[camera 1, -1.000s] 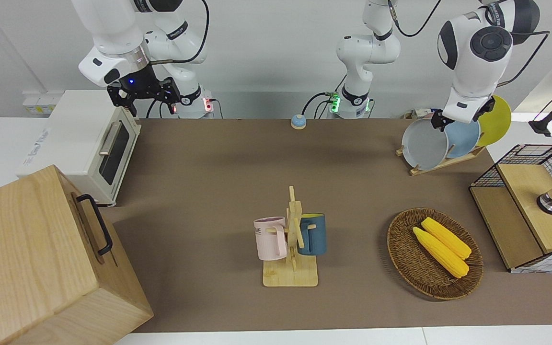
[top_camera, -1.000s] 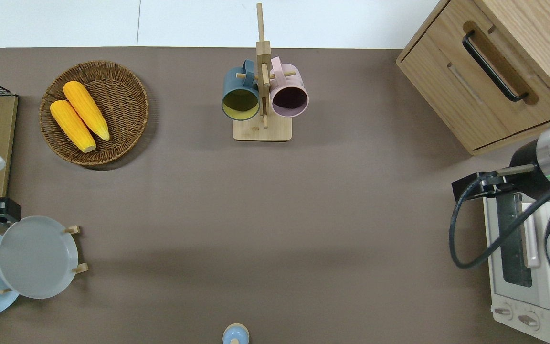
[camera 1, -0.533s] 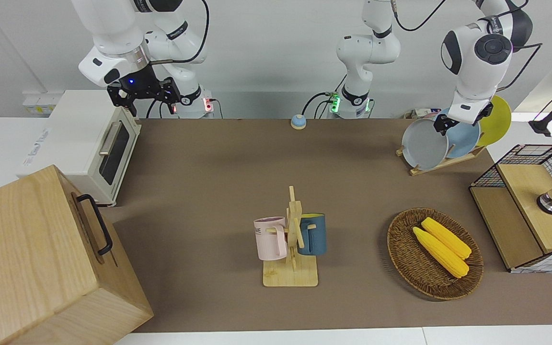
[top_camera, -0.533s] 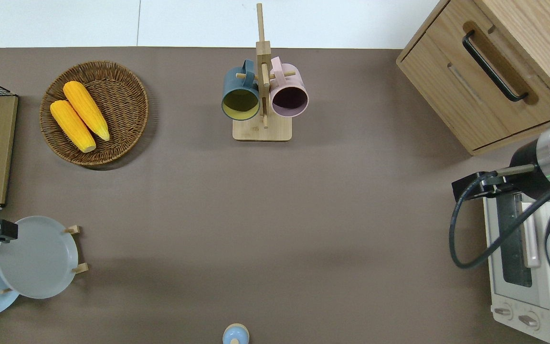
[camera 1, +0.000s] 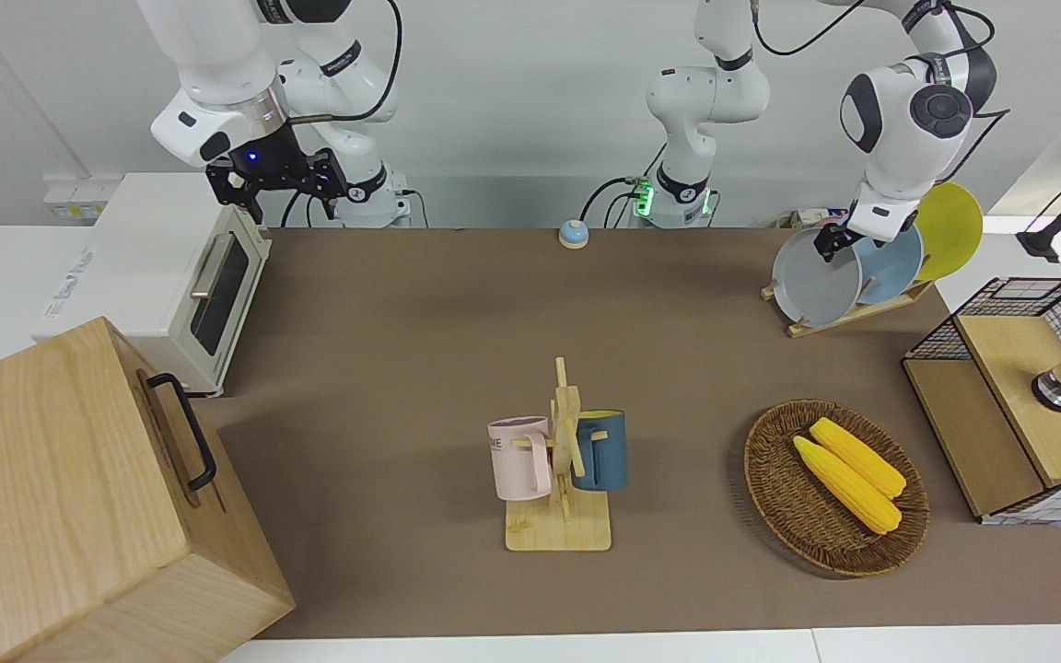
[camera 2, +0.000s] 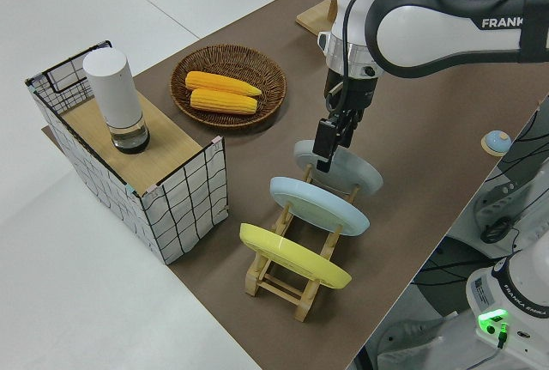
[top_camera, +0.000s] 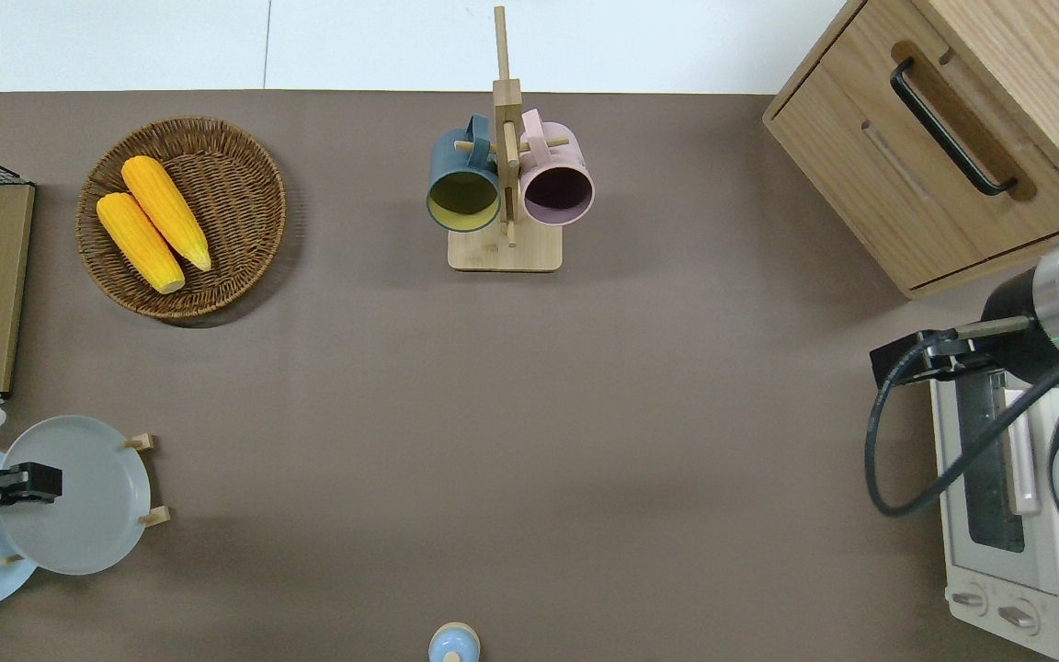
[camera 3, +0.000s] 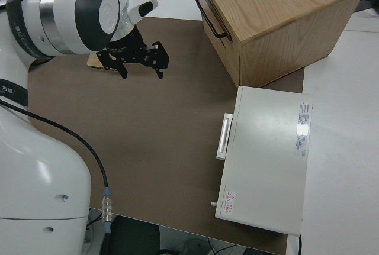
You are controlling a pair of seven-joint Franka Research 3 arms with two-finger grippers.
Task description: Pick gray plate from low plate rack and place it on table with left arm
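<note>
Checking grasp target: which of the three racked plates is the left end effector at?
The gray plate, the end one toward the table's middle; left end effector over it.

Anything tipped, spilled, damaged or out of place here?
Nothing stands out. The pale gray plate, light blue plate and yellow plate stand slotted in the low wooden rack; the left hand is over the gray plate.

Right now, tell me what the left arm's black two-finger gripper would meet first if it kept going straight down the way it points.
Probably the round pale gray plate: the left gripper points down at its upper rim in the low wooden plate rack. Contact cannot be told yet.
</note>
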